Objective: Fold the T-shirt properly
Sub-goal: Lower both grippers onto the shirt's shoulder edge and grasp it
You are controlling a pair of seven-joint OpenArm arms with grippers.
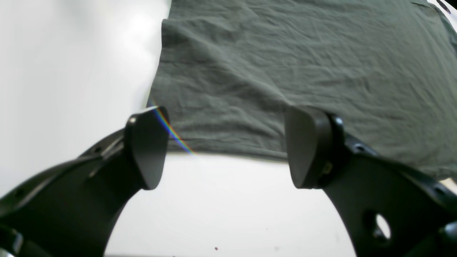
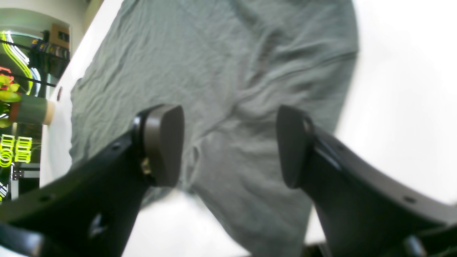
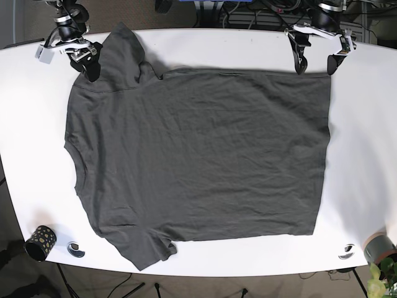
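Left wrist view: left gripper (image 1: 225, 148) spread wide, nothing between the black pads, poised over the hem corner of the dark grey cotton T-shirt (image 1: 285, 71) with bare white table (image 1: 221, 200) showing in the gap. Right wrist view much the same: right gripper (image 2: 228, 146) gaping, holding nothing, hanging above a sleeve and the seam where it joins the body of the shirt.

Seen from the base view, left gripper (image 3: 316, 59) at the far edge by the shirt's hem corner; right gripper (image 3: 87, 59) at the far edge too, just beside the upper sleeve. T-shirt (image 3: 198, 161) laid out flat and sideways across the white table (image 3: 366, 155), hem toward the left arm, sleeves and neck toward the right arm, lightly wrinkled but with no fold in it.

Judged from that: spreading done, folding not yet begun; every fold left to make. Likely first step a pinch of the far edge at both ends. Small cups near the front corners, well apart from the cloth.
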